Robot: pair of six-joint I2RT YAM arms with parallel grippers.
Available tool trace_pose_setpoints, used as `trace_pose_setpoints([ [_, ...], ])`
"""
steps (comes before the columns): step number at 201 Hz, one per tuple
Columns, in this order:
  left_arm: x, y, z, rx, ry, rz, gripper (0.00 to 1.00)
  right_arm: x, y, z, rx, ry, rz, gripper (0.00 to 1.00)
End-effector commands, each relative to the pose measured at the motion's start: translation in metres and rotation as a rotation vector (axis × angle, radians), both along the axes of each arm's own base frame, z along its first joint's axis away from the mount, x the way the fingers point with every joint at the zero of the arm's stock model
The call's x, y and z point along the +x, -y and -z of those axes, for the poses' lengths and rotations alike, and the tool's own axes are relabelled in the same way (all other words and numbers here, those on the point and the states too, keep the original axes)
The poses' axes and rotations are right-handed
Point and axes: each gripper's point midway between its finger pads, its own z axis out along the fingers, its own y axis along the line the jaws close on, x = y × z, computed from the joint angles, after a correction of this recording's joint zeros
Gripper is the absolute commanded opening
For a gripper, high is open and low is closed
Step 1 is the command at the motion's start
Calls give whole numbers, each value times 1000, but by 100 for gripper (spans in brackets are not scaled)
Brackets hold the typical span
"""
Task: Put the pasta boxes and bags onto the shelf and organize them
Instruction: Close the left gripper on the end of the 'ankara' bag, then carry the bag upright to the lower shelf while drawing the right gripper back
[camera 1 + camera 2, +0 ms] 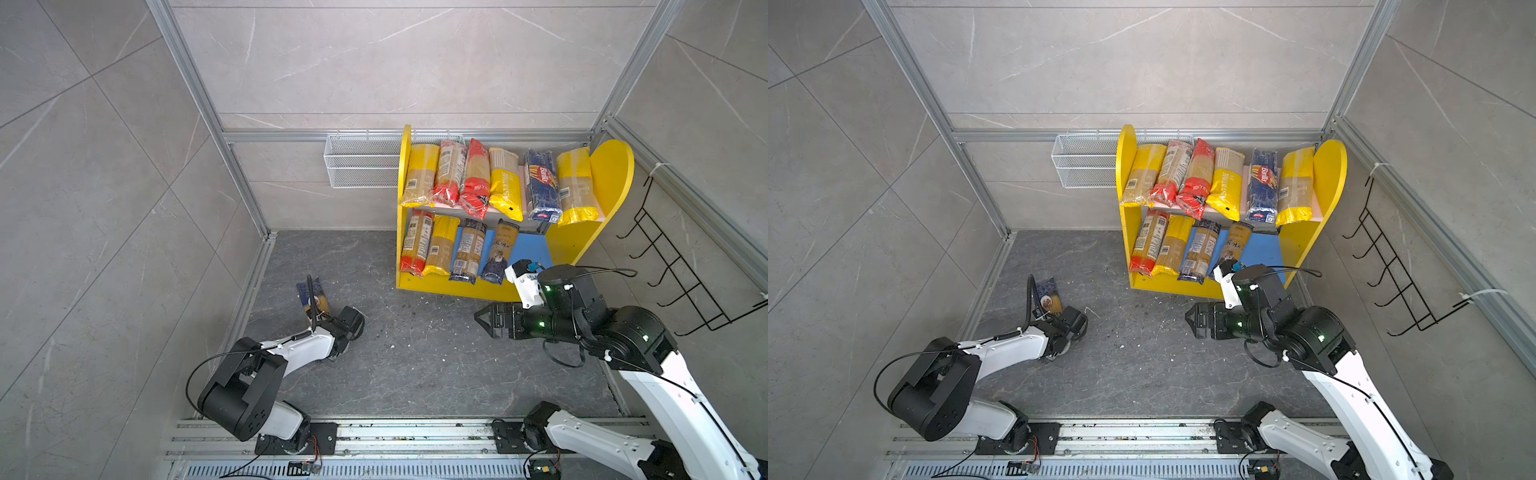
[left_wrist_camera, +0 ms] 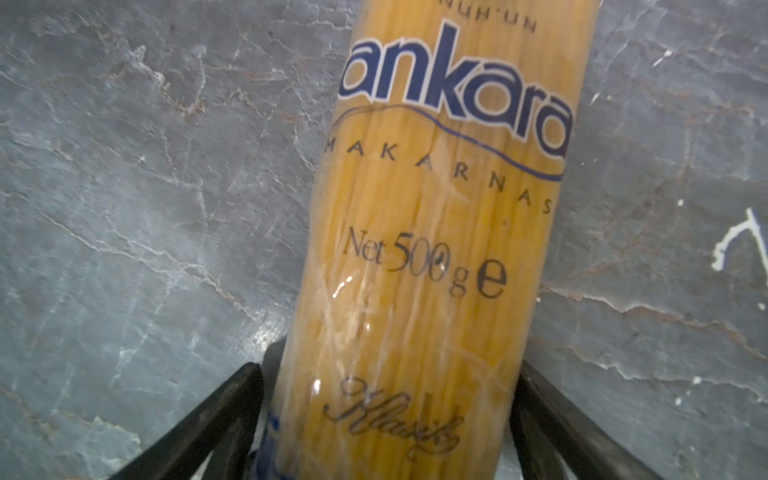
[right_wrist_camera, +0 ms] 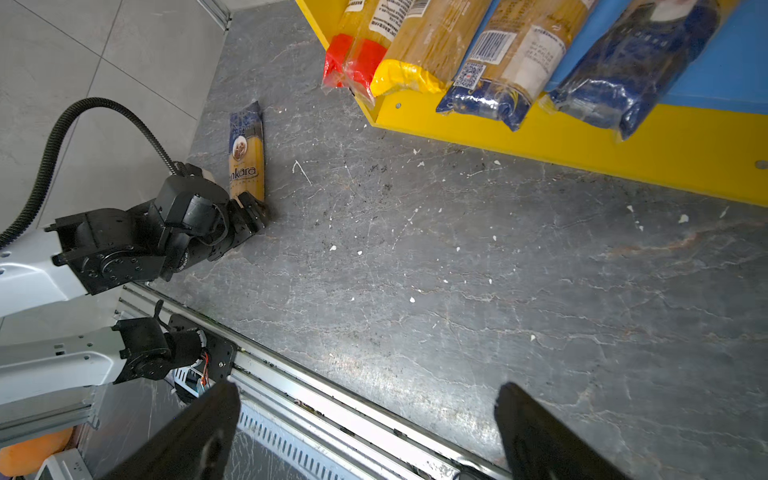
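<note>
One packet (image 2: pixel 428 249) was seen flat on floor (image 3: pixel 457 270) at left, straddled by left gripper (image 2: pixel 388 370), fingers (image 2: pixel 224 407) spread to either side, ten other packets (image 1: pixel 503 187) lined on shelf (image 1: pixel 615 174) at back right, right gripper (image 3: pixel 365 388) held before it, fingers (image 3: pixel 536 436) spread wide, empty

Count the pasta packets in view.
11. Six on the upper shelf, four on the lower shelf, one packet on the floor, straddled by the left gripper. More may be hidden.

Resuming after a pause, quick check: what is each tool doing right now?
Left tool: open, straddling the Ankara spaghetti packet, no grip visible.
Right tool: open, empty.
</note>
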Motion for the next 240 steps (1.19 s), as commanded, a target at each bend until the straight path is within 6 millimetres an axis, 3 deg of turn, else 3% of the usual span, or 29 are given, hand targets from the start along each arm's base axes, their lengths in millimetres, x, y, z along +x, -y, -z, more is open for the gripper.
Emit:
trace_pose_setpoints([
  [1,-14,-8,16,55,-65,-14,90,-2,7,-9,-7,12,23,100],
  [23,-12,-7,21,77,-83,-6,79,-2,6,-12,-8,10,19,100],
  [59,-13,0,31,73,-131,31,33,-1,6,-16,-4,9,22,100],
  [72,-15,1,32,73,-138,38,6,-1,6,-17,-2,10,23,100],
  [83,-17,1,31,72,-138,43,0,-1,6,-18,3,12,27,100],
  [124,-12,14,14,68,-97,156,0,-2,5,-20,27,15,32,100],
  [167,-7,45,-37,49,64,314,0,-4,1,-18,54,5,24,100],
  [240,-33,65,-107,-29,234,433,0,-16,5,-7,95,-17,39,100],
])
